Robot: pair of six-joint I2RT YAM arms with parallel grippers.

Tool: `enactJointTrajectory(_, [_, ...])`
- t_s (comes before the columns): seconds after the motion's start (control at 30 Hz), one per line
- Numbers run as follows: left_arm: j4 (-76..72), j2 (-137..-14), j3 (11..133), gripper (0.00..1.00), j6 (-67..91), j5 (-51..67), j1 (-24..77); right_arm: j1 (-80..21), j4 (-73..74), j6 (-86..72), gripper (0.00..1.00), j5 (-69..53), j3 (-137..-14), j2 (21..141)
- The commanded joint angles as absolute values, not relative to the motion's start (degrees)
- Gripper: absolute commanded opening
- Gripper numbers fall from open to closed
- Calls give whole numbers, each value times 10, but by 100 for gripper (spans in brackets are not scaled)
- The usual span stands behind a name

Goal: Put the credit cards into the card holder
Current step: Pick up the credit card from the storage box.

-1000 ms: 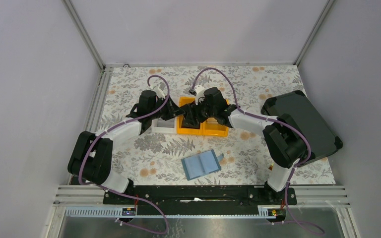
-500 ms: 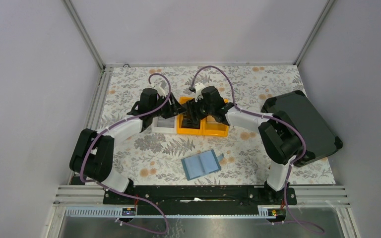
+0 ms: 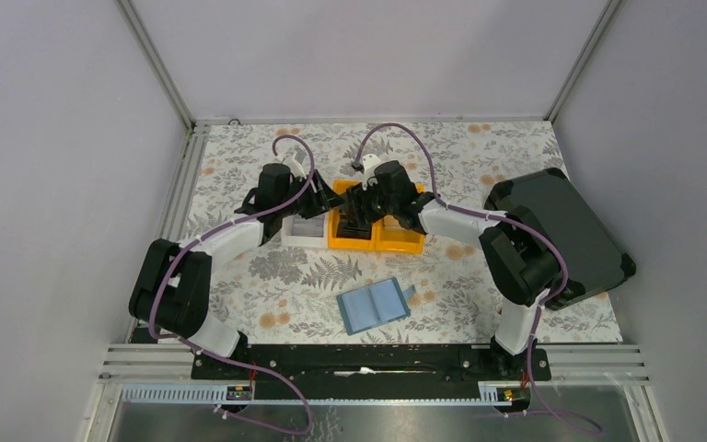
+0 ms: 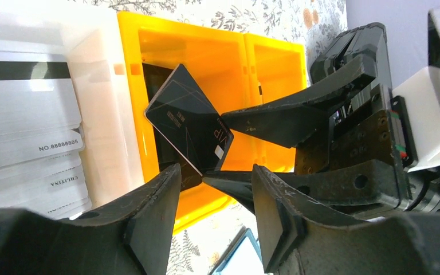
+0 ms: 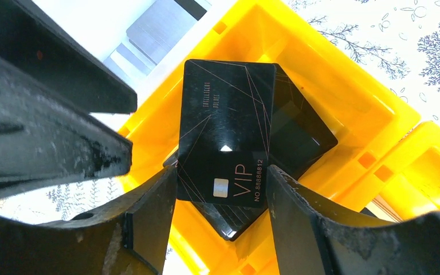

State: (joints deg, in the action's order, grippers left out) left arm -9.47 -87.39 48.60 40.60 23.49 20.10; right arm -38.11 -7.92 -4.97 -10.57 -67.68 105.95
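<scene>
A black VIP credit card (image 5: 226, 143) is gripped between the fingers of the right gripper (image 5: 220, 172) above the orange bin (image 5: 332, 91), where another dark card (image 5: 303, 132) lies. The left gripper (image 4: 215, 175) is seen just beside it, fingers spread and free of the card. The teal card holder (image 3: 375, 306) is laid open on the table (image 3: 267, 276), apart from that bin.

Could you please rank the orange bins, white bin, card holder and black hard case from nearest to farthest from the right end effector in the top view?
1. The orange bins: directly beneath the right end effector.
2. The white bin: just to its left, beside the orange ones.
3. The card holder: lying open, nearer the arm bases.
4. The black hard case: at the table's right edge.
</scene>
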Motion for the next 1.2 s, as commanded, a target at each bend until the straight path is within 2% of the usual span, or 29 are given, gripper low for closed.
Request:
enactJointTrajectory(0.0, [-168,-857,466,49,452,227,181,-381,-139,-56,62,-108,-639,1022])
enactJointTrajectory(0.17, [-242,-845,432,47,506,250,164,-380,-207,-67,62,-116,-581,977])
enactJointTrajectory(0.4, [-226,-833,431,47,485,242,163,-380,-252,-72,61,-115,-549,946])
enactJointTrajectory(0.7, [-167,-813,442,49,414,213,163,-380,-80,-5,64,-138,-679,1010])
enactJointTrajectory(0.83, [-88,-797,457,50,374,145,163,-379,14,52,67,-143,-745,1057])
enactJointTrajectory(1.0, [-27,-758,454,63,336,37,153,-379,72,125,72,-143,-792,1088])
enactJointTrajectory(1.17, [24,-763,468,83,319,-29,134,-379,101,205,77,-138,-823,1121])
